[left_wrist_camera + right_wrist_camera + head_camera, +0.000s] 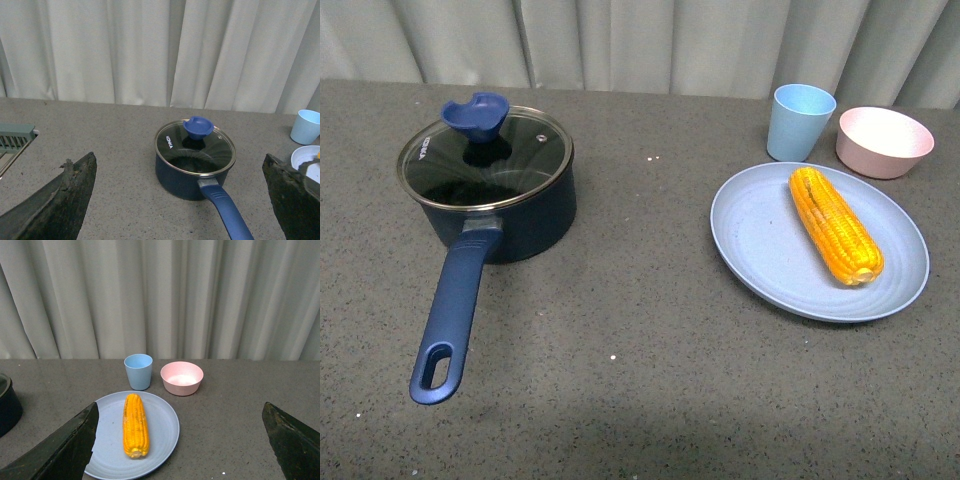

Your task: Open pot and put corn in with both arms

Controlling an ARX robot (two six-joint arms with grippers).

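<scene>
Nearest the lens in each wrist view are the dark fingers [65,200] of the left gripper [179,156] and those [60,450] of the right gripper [180,405]. Both pairs are spread wide with nothing between them, so the jaws are released and clear of the table [640,390].

In the front view no arm shows. The closest thing is the oval-holed end of the long blue handle [455,300], which runs back to the pot [530,215]. The pot stands upright on the grey speckled table, its glass lid [515,160] seated flat on the rim and the blue knob [475,112] on top.

Well apart from the pot, to its right, lies a pale blue plate [760,240]. The corn [835,225] rests on that plate, lengthwise front to back, touching nothing else. Farther back than the pot, behind the plate, stand a light blue cup [800,122] and, just beside it, a pink bowl [883,142]. A pale curtain [720,40] closes the scene beyond the pot.
</scene>
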